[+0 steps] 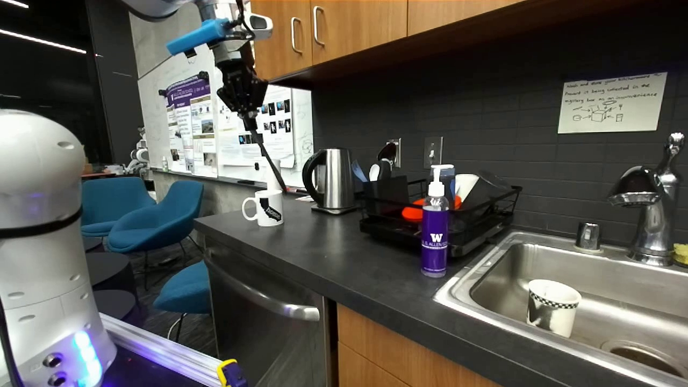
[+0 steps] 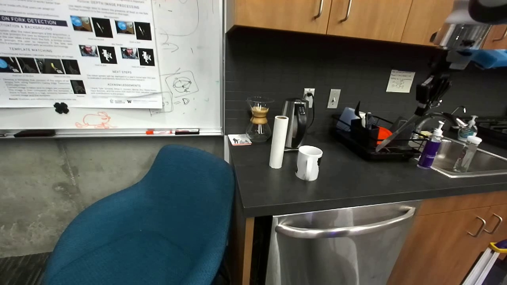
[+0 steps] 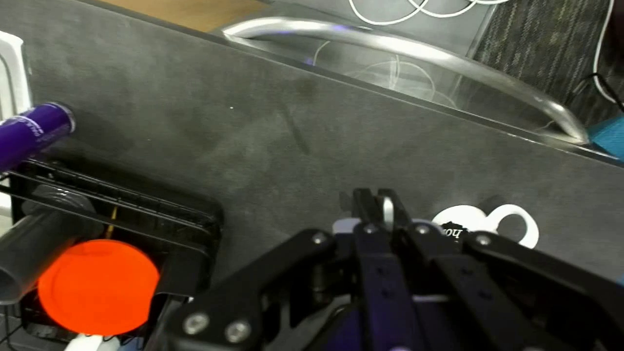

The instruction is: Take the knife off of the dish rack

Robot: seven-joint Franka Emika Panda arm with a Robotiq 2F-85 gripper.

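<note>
The Robotiq gripper (image 1: 250, 122) pinches the knife (image 1: 270, 163) with 2 fingers (image 3: 363, 207), already off the wire dish rack (image 1: 392, 236); perhaps only putting down remains.

We distinguish a white, smoothly rounded base column (image 1: 43, 172), ringed by a black band (image 1: 33, 230) and marked with oval recesses (image 1: 65, 145); a glowing blue-white strip (image 1: 86, 355) lies beside two round sockets (image 1: 52, 360). Near the silver-grey wrist (image 1: 228, 51) we note a blue block (image 1: 198, 36) and a thin black cable (image 1: 242, 16). Silver screws (image 3: 196, 322) stud the black, jointed gripper (image 1: 249, 119).
</note>
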